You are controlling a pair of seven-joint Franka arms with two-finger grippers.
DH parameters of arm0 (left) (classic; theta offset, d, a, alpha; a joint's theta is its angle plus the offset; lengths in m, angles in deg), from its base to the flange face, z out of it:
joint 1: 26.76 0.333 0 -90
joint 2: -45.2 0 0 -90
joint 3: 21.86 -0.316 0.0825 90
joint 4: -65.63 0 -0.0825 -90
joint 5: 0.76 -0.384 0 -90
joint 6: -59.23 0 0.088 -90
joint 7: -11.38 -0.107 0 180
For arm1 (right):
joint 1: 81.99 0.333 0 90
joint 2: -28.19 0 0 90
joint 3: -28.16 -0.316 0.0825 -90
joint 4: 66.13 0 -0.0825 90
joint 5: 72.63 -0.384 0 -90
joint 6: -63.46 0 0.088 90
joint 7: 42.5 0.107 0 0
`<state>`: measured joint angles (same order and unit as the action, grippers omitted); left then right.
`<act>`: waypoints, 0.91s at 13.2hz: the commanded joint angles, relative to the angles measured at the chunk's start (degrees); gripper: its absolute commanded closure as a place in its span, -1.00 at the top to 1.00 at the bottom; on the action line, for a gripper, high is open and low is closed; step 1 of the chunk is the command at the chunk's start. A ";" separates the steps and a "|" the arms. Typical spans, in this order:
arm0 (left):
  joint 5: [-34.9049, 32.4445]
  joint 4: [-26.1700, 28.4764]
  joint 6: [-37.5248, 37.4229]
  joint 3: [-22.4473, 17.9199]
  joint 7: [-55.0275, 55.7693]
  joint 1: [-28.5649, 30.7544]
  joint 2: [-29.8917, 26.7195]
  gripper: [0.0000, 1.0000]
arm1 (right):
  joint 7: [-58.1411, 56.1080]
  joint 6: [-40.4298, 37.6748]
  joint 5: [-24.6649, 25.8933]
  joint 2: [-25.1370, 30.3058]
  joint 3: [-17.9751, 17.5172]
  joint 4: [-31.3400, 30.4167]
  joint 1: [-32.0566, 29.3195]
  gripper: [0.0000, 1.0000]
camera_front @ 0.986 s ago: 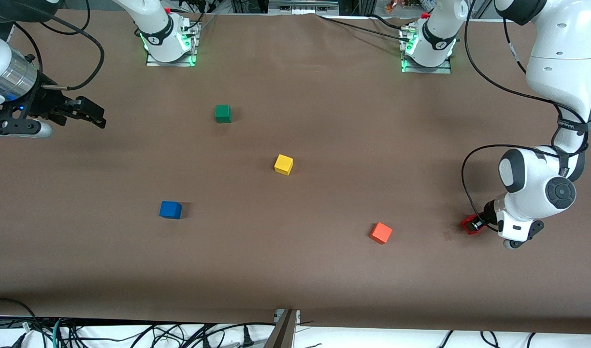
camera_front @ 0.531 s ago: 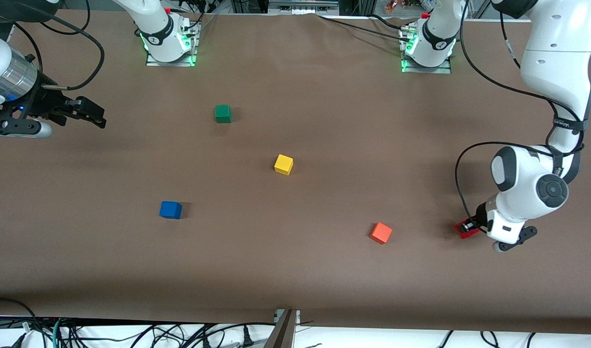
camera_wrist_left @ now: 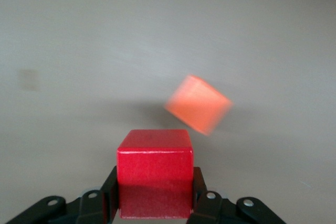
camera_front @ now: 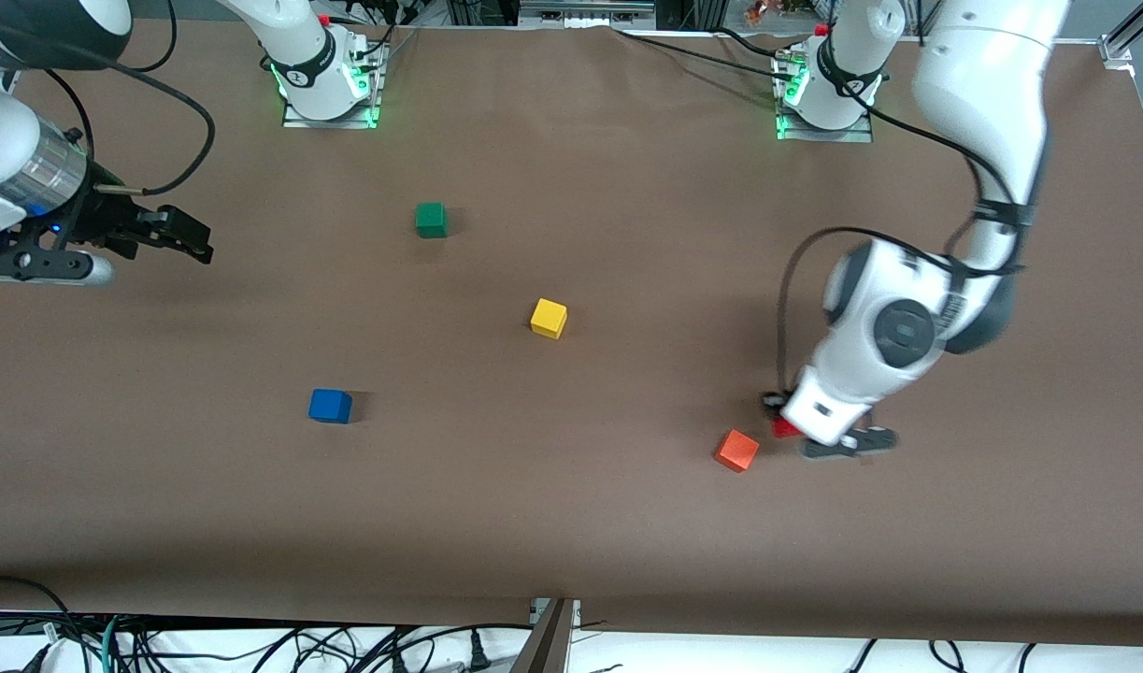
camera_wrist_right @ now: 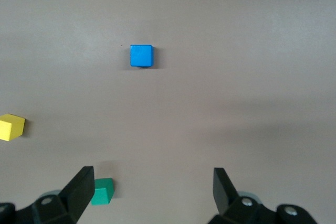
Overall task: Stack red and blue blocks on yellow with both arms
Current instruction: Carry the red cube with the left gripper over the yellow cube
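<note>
Red block (camera_wrist_left: 154, 174) clamped in left claw (camera_wrist_left: 154, 203) hangs beside orange-red cube (camera_front: 736, 451); right claw (camera_wrist_right: 152, 192) waits released.

Five cubes (camera_front: 549, 318); two arms (camera_front: 893, 322); one table (camera_front: 571, 523).

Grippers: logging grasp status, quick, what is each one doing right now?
Left gripper: shut on the red block, over the table beside the orange-red cube.
Right gripper: open, holding nothing, waiting.
</note>
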<state>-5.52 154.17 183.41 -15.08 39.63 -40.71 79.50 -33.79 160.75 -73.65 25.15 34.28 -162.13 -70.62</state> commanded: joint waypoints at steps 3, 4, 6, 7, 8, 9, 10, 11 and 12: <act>-0.34 -1.78 -2.19 -0.99 7.94 -12.83 -1.60 -0.29 | -3.41 1.24 -0.47 -1.96 -0.14 -0.07 -0.47 1.00; -0.34 -2.66 -2.19 -1.07 8.74 -15.64 -1.34 -0.29 | -5.69 1.41 -0.47 -2.32 -0.14 0.02 -0.65 1.00; -0.25 -4.15 -2.28 -0.81 7.79 -17.60 0.15 -0.26 | -6.50 2.37 -0.47 -3.98 -0.14 0.02 -0.74 1.00; 0.10 -4.33 -2.10 0.58 7.79 -18.91 1.03 -0.26 | -7.55 3.34 -0.47 -5.21 -0.14 0.02 -0.74 1.00; -0.07 -5.29 -2.01 1.20 7.79 -20.05 2.08 -0.26 | -8.26 4.39 -0.47 -6.27 -0.14 0.02 -0.74 1.00; -0.25 -6.87 -2.10 1.38 7.87 -22.24 3.22 -0.27 | -8.53 5.71 -0.47 -7.67 -0.14 0.02 -0.82 1.00; -0.42 -7.93 -2.10 1.30 7.96 -24.18 4.45 -0.28 | -9.49 7.20 -0.47 -8.73 -0.06 0.02 -1.00 1.00; -0.25 -8.64 -2.10 1.30 7.87 -25.07 5.33 -0.27 | -9.84 8.61 -0.47 -9.96 -0.14 -0.06 -1.61 1.00; -0.25 -9.77 -2.10 1.30 7.79 -25.51 6.30 -0.27 | -9.85 9.84 -0.56 -11.19 -0.14 -0.07 -1.70 1.00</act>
<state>-5.51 149.35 182.59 -13.28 47.63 -64.64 82.50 -41.78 168.51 -73.65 15.96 34.41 -162.43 -71.15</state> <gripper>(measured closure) 0.449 0.000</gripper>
